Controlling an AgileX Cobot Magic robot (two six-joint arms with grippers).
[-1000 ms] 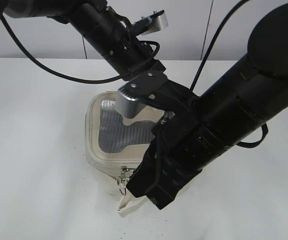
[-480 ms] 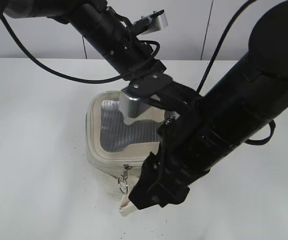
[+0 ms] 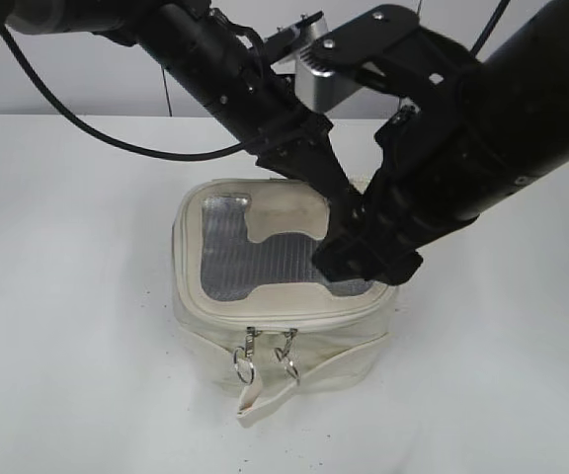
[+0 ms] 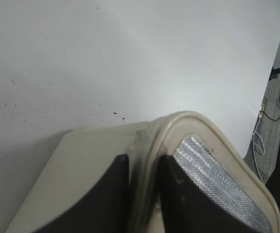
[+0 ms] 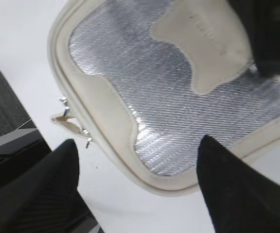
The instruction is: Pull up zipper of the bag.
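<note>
The bag's (image 3: 280, 296) rim is pinched by the left end effector (image 4: 142, 194), while the right end effector (image 5: 137, 189) is held apart above it.

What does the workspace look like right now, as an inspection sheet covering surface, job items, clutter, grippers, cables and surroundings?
Surface: white table, a few dark specks.
Job's things: small boxy cream-white fabric bag with grey mesh window; two silver ring pulls of the cream zipper side by side at its front rim; loose cream strap below them.
Clutter: nothing seen.
Grippers: left gripper fingers pinch the bag's rim; right gripper open, above the mesh.
Cables: black cable along left arm.
Surroundings: pale wall behind.
</note>
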